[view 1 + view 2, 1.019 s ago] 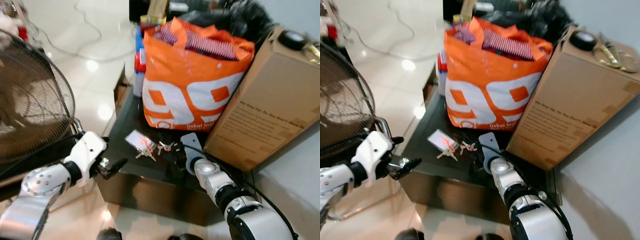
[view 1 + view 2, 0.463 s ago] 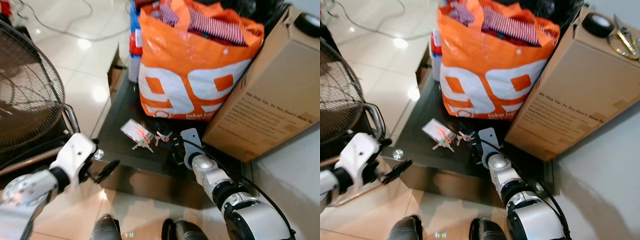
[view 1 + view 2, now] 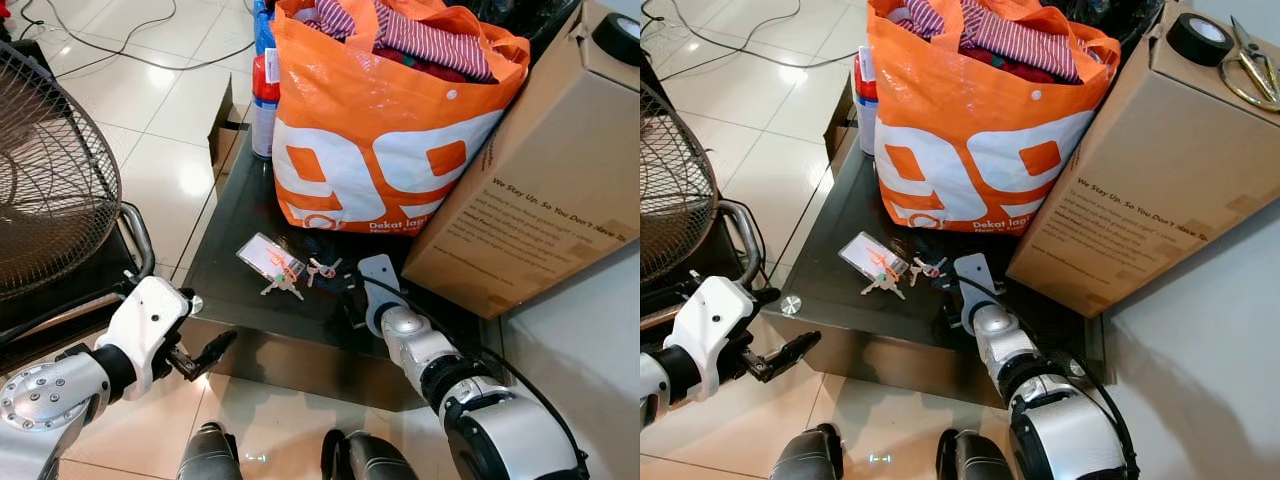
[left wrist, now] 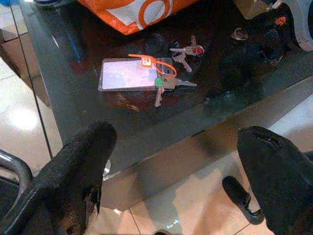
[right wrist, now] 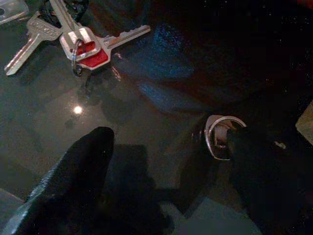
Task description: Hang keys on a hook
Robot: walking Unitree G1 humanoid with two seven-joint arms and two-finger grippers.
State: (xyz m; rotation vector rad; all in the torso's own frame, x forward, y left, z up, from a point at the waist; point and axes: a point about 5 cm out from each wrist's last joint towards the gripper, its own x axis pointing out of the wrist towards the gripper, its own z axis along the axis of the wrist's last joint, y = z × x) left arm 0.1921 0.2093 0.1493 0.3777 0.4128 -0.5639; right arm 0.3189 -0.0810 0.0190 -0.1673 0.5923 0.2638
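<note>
A bunch of keys (image 3: 284, 287) with a clear card tag (image 3: 266, 258) and an orange tie lies on the dark glass table (image 3: 233, 268). A second small bunch, the red-capped keys (image 3: 322, 269), lies just right of it. My right gripper (image 5: 168, 139) rests low on the table beside the red-capped keys (image 5: 89, 52), open, with nothing between its fingers. A small silver ring (image 5: 218, 136) lies by one fingertip. My left gripper (image 4: 173, 142) hangs open in front of the table's front edge, over the floor, pointing at the card tag (image 4: 128, 74).
An orange shopping bag (image 3: 385, 120) full of clothes and a big cardboard box (image 3: 530, 190) stand at the back of the table. Tape (image 3: 1195, 38) and scissors (image 3: 1250, 70) lie on the box. A fan (image 3: 50, 190) stands on the left over a tiled floor (image 3: 160, 110).
The camera has tilted down and drawn nearer to the table. My left gripper has sunk a little below the table's edge. The right gripper stays by the keys.
</note>
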